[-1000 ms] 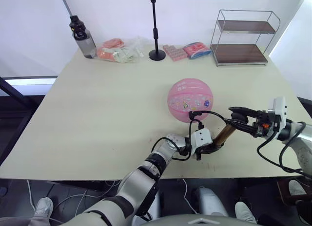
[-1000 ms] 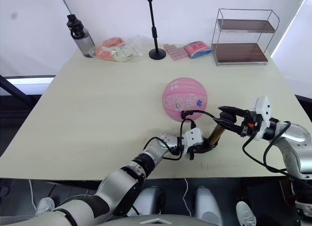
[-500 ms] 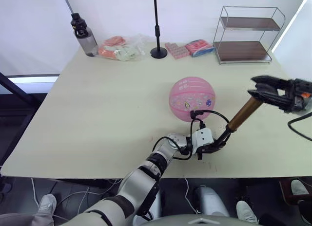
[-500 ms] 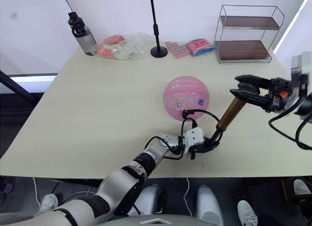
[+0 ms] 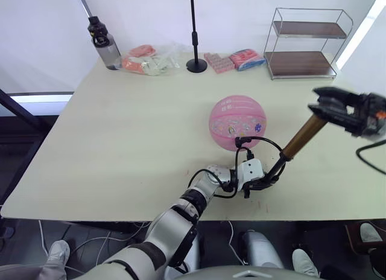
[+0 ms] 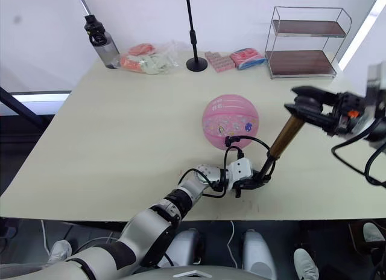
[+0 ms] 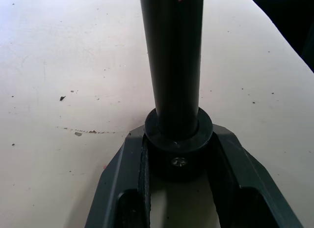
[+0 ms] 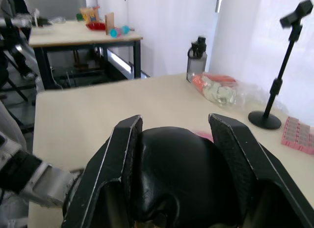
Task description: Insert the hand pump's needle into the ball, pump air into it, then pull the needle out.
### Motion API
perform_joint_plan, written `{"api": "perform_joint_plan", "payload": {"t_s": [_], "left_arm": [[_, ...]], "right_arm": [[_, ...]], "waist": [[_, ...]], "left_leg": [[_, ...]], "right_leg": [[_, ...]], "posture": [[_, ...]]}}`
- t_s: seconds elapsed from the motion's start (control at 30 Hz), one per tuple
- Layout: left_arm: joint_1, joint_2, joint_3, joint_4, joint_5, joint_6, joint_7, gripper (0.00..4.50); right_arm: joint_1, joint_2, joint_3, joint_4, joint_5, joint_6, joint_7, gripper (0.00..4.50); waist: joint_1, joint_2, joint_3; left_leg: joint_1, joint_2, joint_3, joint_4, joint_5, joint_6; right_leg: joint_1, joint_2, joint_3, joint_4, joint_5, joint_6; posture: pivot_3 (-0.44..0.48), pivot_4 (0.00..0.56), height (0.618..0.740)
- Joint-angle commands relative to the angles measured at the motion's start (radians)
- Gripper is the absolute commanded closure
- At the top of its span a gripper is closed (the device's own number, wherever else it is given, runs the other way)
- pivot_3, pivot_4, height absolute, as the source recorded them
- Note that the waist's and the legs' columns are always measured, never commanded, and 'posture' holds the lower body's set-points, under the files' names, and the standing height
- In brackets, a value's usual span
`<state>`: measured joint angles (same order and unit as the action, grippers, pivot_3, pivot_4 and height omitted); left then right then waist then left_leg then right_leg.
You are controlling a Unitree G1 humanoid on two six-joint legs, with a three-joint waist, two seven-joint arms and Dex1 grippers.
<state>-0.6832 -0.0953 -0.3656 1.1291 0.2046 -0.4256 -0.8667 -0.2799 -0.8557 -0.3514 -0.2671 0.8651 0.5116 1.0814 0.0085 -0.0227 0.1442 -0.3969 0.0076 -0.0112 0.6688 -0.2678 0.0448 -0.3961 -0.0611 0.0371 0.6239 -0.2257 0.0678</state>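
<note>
Near the front edge of the pale table (image 5: 120,141), the bronze-gold metal hand pump (image 5: 295,144) is clamped at its black foot by the left gripper (image 5: 258,182) and at its T-handle by the right gripper (image 5: 329,106), judged rigid, its hose slack to the round pink printed ball (image 5: 237,122) just beyond.

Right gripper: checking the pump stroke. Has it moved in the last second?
Yes. The right gripper, clamped on the hand pump handle, rose up and away from the ball.
</note>
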Motion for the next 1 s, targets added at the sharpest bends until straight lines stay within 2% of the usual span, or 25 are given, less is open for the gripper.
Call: {"api": "perform_joint_plan", "payload": {"t_s": [0.03, 0.43, 0.67, 0.9, 1.0], "left_arm": [[0.049, 0.037, -0.026, 0.078, 0.047, 0.048, 0.004, 3.42], [0.053, 0.037, -0.025, 0.075, 0.047, 0.05, 0.011, 3.42], [0.05, 0.037, -0.026, 0.076, 0.049, 0.049, 0.012, 3.42], [0.046, 0.04, -0.025, 0.078, 0.049, 0.049, 0.01, 3.42], [0.048, 0.042, -0.026, 0.078, 0.048, 0.048, 0.006, 3.42]], "right_arm": [[0.066, 0.062, 0.087, 0.022, -0.082, -0.045, 0.003, 2.75], [0.239, 0.24, 0.236, 0.129, -0.282, -0.237, -0.006, 2.75], [0.267, 0.301, 0.259, 0.187, -0.332, -0.289, -0.037, 2.75], [0.189, 0.247, 0.164, 0.106, -0.211, -0.218, -0.02, 2.75], [0.107, 0.171, 0.08, 0.071, -0.121, -0.15, -0.02, 2.75]], "waist": [[-0.004, -0.003, -0.003], [-0.013, -0.008, -0.017], [-0.014, -0.008, -0.022], [-0.014, -0.006, -0.021], [-0.012, -0.002, -0.017]], "left_leg": [[0.0, 0.0, 0.0, 0.0, 0.0, 0.0], [0.002, 0.001, 0.0, 0.0, 0.0, 0.0], [0.003, 0.001, -0.003, -0.001, 0.0, 0.0], [0.002, 0.001, -0.003, 0.0, 0.0, 0.0], [0.001, 0.001, -0.003, 0.0, 0.0, 0.0]], "right_leg": [[0.0, 0.001, 0.0, 0.0, 0.0, 0.0], [0.001, 0.002, 0.0, 0.0, -0.001, -0.001], [0.003, 0.003, -0.003, 0.0, -0.001, -0.002], [0.003, 0.003, -0.003, 0.0, -0.001, -0.003], [0.002, 0.002, -0.003, 0.0, -0.001, -0.003]], "posture": [[0.0, 0.15, 0.74], [0.0, 0.15, 0.74], [0.0, 0.15, 0.74], [0.0, 0.15, 0.74], [0.0, 0.15, 0.74]]}}
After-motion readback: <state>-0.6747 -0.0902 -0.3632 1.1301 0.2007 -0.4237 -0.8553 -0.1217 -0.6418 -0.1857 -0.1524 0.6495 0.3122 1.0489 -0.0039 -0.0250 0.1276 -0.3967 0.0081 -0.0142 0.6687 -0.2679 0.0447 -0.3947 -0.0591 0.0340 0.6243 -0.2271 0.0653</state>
